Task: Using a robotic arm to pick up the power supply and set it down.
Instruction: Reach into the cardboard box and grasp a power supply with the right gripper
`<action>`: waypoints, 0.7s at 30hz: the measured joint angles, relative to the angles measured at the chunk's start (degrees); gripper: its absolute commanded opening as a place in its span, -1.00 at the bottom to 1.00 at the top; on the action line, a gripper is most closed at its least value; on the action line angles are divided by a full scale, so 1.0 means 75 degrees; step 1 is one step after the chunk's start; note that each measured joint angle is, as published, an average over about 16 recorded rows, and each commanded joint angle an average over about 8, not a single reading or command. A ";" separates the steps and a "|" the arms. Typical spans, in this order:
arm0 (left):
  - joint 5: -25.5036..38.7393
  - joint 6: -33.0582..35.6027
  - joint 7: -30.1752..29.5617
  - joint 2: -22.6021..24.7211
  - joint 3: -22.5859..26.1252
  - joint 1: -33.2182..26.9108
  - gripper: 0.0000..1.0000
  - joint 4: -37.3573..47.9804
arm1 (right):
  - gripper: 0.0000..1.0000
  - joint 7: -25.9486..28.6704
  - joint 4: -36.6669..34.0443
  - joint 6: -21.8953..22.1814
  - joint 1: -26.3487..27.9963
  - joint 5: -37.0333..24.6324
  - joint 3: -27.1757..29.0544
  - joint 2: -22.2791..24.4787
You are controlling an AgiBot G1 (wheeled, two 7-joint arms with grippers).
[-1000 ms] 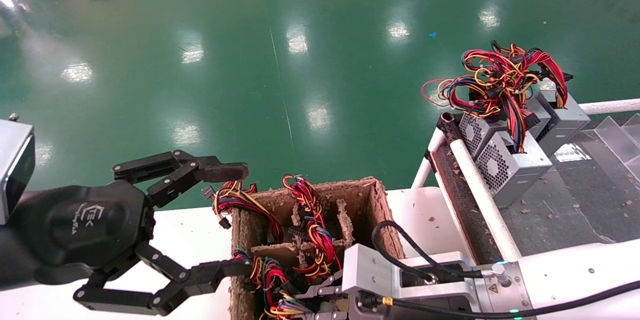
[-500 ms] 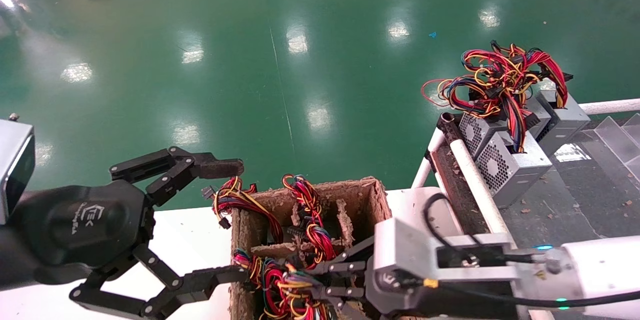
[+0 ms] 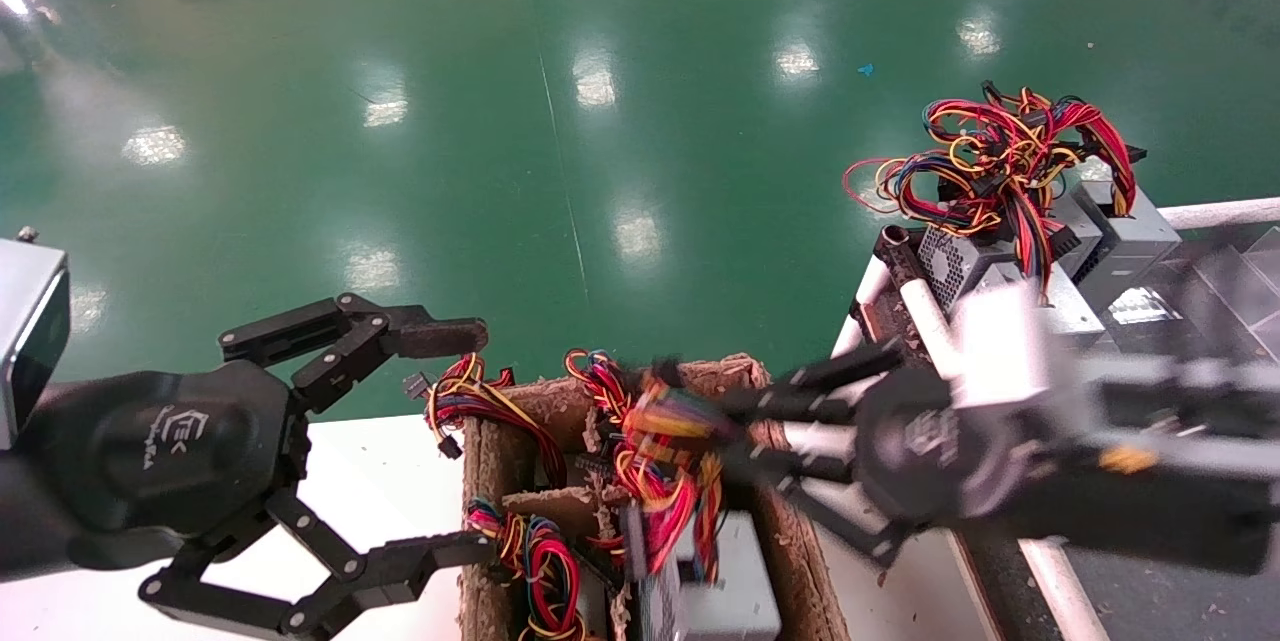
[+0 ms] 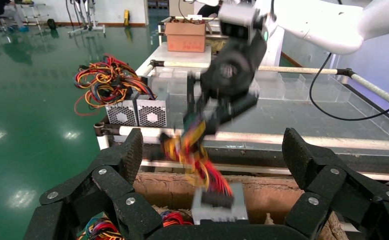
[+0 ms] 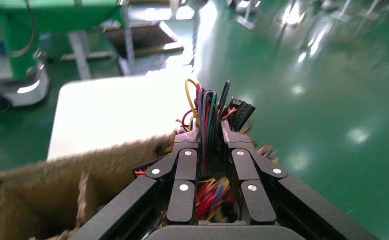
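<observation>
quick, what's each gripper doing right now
Left gripper: open, holding nothing, beside the cardboard box.
Right gripper: closed on the wire bundle of the power supply.

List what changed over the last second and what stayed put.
The right gripper rose from low in the cardboard box, its fingers shut on the wire bundle, hoisting the power supply out. The left gripper stayed open beside the box; the power supplies on the rack stayed put.

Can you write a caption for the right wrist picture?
Right gripper shut on the power supply's wire bundle, above the cardboard box.
</observation>
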 measured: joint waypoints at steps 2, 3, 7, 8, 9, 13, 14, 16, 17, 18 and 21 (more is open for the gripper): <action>0.0000 0.0000 0.0000 0.0000 0.0000 0.0000 1.00 0.0000 | -1.00 -0.0079 -0.0003 -0.0008 -0.0041 0.0301 0.0260 0.0215; 0.0000 0.0000 0.0000 0.0000 0.0000 0.0000 1.00 0.0000 | -1.00 -0.0121 -0.0004 -0.0010 -0.0062 0.0446 0.0391 0.0324; 0.0000 0.0000 0.0000 0.0000 0.0001 0.0000 1.00 0.0000 | -1.00 -0.0305 -0.0010 0.0006 -0.0133 0.0951 0.0915 0.0780; 0.0000 0.0000 0.0000 0.0000 0.0001 0.0000 1.00 0.0000 | -1.00 -0.0353 -0.0011 0.0018 -0.0147 0.1048 0.1038 0.0894; -0.0001 0.0000 0.0000 0.0000 0.0001 0.0000 1.00 0.0000 | -1.00 -0.0400 -0.0013 0.0034 -0.0159 0.1133 0.1156 0.1008; -0.0001 0.0000 0.0001 0.0000 0.0001 0.0000 1.00 0.0000 | -1.00 -0.0564 -0.0024 0.0129 -0.0190 0.1344 0.1566 0.1448; -0.0001 0.0000 0.0001 0.0000 0.0001 0.0000 1.00 0.0000 | -1.00 -0.0595 -0.0028 0.0160 -0.0193 0.1361 0.1648 0.1551; -0.0001 -0.0001 0.0001 -0.0001 0.0001 0.0000 1.00 0.0000 | -1.00 -0.0651 -0.0038 0.0233 -0.0199 0.1362 0.1794 0.1751; -0.0001 -0.0001 0.0001 -0.0001 0.0001 0.0000 1.00 0.0000 | -1.00 -0.0673 -0.0045 0.0272 -0.0205 0.1348 0.1855 0.1844; -0.0001 -0.0001 0.0001 -0.0001 0.0002 0.0000 1.00 0.0000 | -1.00 -0.0691 -0.0052 0.0311 -0.0212 0.1330 0.1912 0.1936; -0.0001 -0.0001 0.0001 -0.0001 0.0002 0.0000 1.00 0.0000 | -1.00 -0.0729 -0.0085 0.0417 -0.0265 0.1261 0.2064 0.2208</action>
